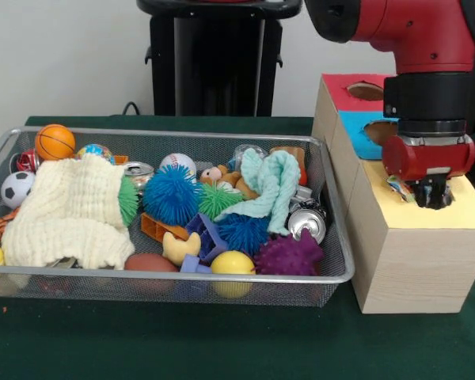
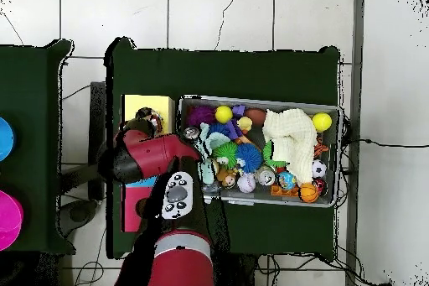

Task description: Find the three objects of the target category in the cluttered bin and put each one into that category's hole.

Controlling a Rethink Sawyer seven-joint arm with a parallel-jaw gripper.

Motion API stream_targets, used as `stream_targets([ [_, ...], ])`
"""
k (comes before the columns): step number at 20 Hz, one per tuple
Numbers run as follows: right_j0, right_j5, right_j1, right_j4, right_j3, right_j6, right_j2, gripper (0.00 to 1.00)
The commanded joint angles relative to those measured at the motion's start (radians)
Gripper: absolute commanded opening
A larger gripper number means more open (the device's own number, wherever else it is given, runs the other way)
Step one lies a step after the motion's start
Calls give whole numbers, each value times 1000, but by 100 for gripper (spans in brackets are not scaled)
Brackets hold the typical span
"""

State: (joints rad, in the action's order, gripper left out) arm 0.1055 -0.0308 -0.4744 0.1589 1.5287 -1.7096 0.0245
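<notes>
A red and black robot arm reached down over a pale wooden box beside a wire mesh bin (image 1: 332, 237). Its gripper (image 1: 429, 194) hung right above the yellow-topped part of the box, over the hole (image 1: 447, 198), which the gripper mostly hid. A small bit of white, colour-printed material (image 1: 397, 187) showed at the gripper's edge nearest the bin, seemingly a wrinkly wad being held or dropped. Whether the fingers were closed on it could not be told.

One wad therefore appeared to be at the hole. How many had already gone in could not be seen. In the bin, a small globe-patterned ball sat by the orange ball (image 1: 55, 142), behind the cream cloth (image 1: 67, 212); other wads were likely buried.

No readable writing or brand showed anywhere.
</notes>
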Motion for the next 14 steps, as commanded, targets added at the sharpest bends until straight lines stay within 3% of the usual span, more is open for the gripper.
stream_targets([
  [1,-118,-242,167,-64,28,-116,-59,0],
  [4,-81,-417,172,-146,25,-164,-6,0],
  [14,71,-751,192,-265,-33,-317,216,0],
])
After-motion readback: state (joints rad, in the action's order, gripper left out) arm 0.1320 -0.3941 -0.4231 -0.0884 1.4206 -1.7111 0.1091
